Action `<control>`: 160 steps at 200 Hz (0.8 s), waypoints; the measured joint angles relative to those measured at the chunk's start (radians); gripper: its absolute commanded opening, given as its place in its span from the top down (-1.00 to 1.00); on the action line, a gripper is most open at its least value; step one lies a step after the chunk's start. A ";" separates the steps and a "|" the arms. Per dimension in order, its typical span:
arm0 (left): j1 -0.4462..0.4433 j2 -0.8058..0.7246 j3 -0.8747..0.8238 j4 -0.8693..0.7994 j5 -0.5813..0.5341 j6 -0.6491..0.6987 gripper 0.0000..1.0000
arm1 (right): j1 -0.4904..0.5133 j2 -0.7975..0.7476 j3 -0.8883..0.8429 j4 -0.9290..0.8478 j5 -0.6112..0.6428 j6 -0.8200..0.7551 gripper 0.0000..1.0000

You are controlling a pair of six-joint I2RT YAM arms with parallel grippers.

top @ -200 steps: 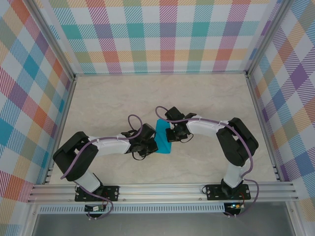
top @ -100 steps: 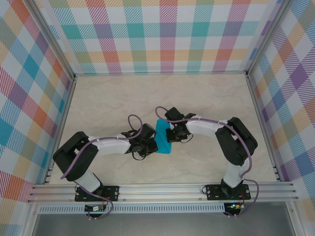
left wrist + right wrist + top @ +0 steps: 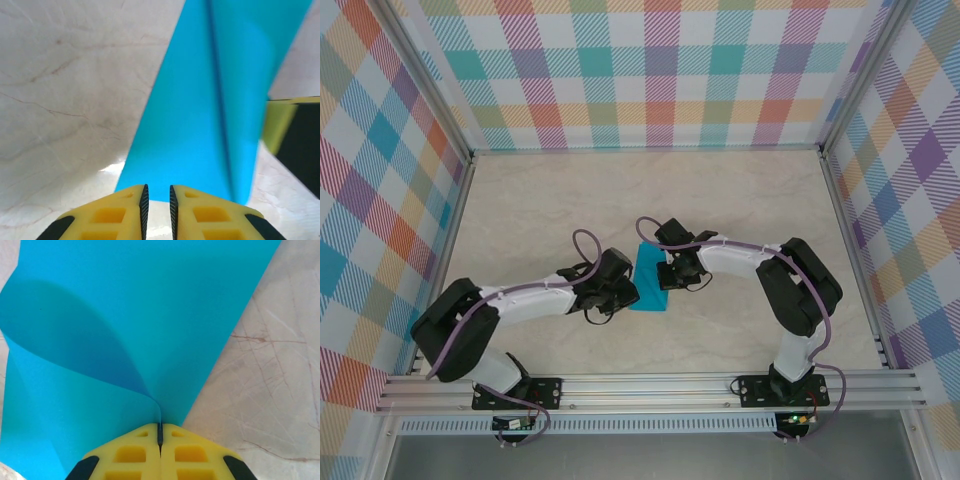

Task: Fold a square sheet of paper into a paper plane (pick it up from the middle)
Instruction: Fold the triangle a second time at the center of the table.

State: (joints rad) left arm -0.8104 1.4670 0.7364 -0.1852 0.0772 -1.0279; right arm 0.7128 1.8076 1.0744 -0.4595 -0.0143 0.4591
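The sheet of paper sits near the middle of the bench, between the 2 arms. In the overhead view it is a narrow blue strip, taller than wide, its top leaning a little to the right.

The right claw reaches in from the right and is clamped on the paper's edge. In the right wrist view its 2 yellow fingers meet at the bottom centre of the frame with the thin blue edge pinched between them. From that pinch a layer of paper curls up and away to the upper left and throws a dark rounded shadow on the blue layer beside it. Bare marbled bench shows along the right side.

The left claw comes in from the left, at the paper's lower left side. In the left wrist view its fingers stand a narrow gap apart at the bottom centre, with nothing between the black pads. The near edge of the paper lies just beyond the tips. The paper rises toward the upper right of that frame, and 1 straight crease runs down it. Checked walls enclose the bench on 3 sides.
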 measured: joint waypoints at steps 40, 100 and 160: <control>0.022 -0.080 -0.001 0.040 0.008 -0.007 0.63 | 0.000 -0.007 -0.011 0.013 0.000 0.000 0.91; 0.084 0.082 -0.005 0.313 0.143 -0.080 1.00 | -0.001 -0.011 -0.021 0.026 -0.001 0.008 0.91; 0.103 0.166 0.003 0.413 0.173 -0.106 1.00 | -0.003 -0.033 -0.054 0.064 -0.012 0.022 0.90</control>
State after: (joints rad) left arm -0.7078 1.6325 0.7395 0.2279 0.2501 -1.1339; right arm 0.7101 1.7748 1.0206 -0.3954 -0.0261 0.4812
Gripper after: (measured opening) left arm 0.038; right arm 0.048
